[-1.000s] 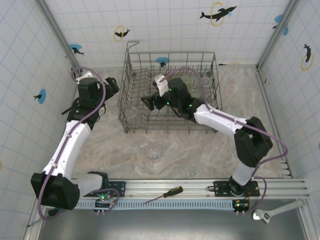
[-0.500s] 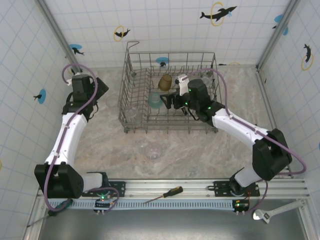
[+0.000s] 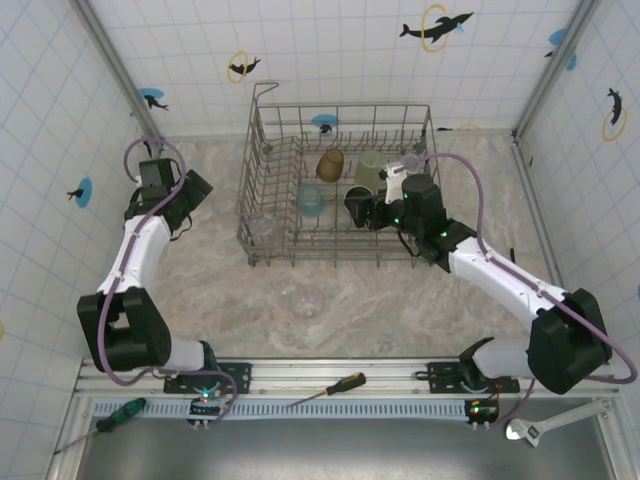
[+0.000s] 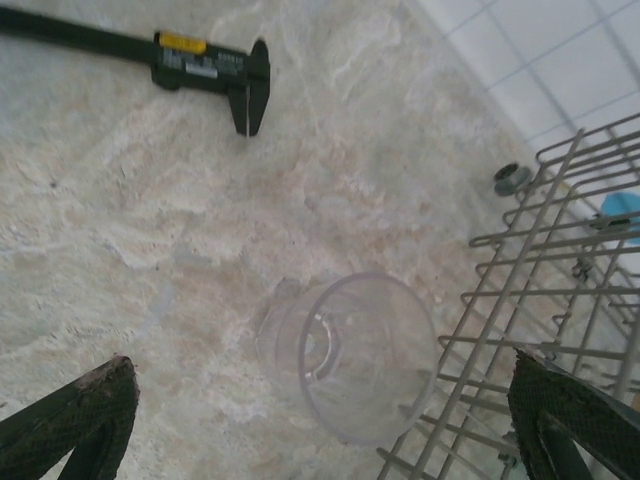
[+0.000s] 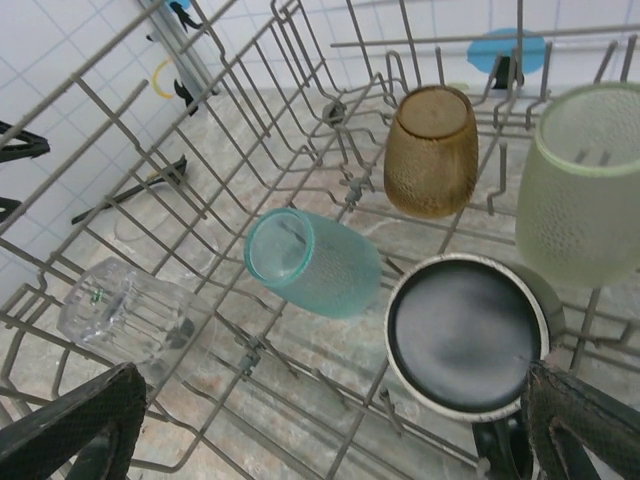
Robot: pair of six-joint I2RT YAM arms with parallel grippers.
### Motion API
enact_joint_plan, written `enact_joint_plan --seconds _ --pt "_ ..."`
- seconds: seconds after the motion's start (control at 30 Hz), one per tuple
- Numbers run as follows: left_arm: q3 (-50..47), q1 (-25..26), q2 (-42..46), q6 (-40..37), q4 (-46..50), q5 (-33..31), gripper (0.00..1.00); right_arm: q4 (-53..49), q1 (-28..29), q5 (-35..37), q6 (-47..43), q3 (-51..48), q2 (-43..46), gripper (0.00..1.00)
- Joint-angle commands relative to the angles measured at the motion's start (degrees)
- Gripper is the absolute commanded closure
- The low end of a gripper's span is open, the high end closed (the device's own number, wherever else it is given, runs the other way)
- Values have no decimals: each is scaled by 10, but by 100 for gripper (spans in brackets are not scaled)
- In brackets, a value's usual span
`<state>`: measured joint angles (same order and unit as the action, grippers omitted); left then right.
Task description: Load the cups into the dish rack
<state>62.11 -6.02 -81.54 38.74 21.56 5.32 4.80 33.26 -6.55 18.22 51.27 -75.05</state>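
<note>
Left gripper, jaws wide apart and empty, points down at clear cup centred between them, mouth facing it, just beside dish rack.

yellow label on caliper, print too blurred to read

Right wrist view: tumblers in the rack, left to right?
clear tumbler → light blue tumbler → amber tumbler → pale green tumbler
</note>
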Motion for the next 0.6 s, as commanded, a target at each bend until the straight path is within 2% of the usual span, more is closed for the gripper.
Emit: enact_joint_plan --seconds 0.0,0.13,0.37,0.57 --pt "-5 -3 -17 12 -20 36 3 4 -4 1 15 -15 19 0" --pt "-6 -4 -40 15 -28 35 3 2 -7 3 17 -19 22 0" --pt "-18 -4 -78 23 -48 67 16 0 -13 -2 27 -19 15 0" --pt "-30 -4 -97 23 -58 62 18 3 -17 5 32 -25 13 0"
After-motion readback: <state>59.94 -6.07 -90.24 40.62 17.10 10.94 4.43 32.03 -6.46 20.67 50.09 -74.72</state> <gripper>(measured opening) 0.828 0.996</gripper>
